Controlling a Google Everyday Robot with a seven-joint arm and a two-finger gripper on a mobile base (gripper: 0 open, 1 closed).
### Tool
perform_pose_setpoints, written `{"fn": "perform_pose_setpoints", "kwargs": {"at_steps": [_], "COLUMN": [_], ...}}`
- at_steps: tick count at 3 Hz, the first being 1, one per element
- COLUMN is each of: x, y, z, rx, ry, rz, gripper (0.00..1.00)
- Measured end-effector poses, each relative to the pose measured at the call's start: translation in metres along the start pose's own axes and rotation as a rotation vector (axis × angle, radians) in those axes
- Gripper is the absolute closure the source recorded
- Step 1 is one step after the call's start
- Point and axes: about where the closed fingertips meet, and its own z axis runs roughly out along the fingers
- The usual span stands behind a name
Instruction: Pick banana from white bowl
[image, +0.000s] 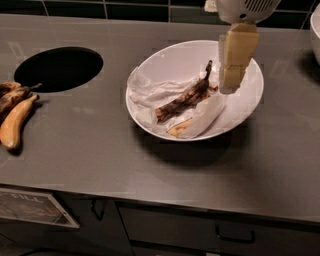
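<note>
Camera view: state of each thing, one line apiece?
Wide glossy white ceramic bowl: upright on grey counter, lined with crumpled white paper.
Slim black-brown overripe banana: lying in the bowl, not gripped.
Cream robot pincer: hanging over the bowl's right side.
Yellow-brown banana bunch: lying at counter's left edge.
Round counter hole: open, dark.

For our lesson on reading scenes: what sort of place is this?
Probably a kitchen or break-room counter: a grey worktop with a round hole, dark wall tiles behind, drawers below. The tool hangs over the white bowl holding the banana.
</note>
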Motion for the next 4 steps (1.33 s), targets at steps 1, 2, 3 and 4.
{"fn": "perform_pose_setpoints", "kwargs": {"at_steps": [1, 2, 3, 4], "x": [-0.020, -0.032, -0.035, -0.027], "y": [-0.010, -0.017, -0.018, -0.017], "z": [0.022, 0.045, 0.061, 0.065], "rx": [-0.032, -0.084, -0.116, -0.115], "ry": [-0.008, -0.011, -0.024, -0.060], "rz": [-0.052, -0.093, -0.103, -0.078], "gripper": [0.00, 0.00, 0.02, 0.05]}}
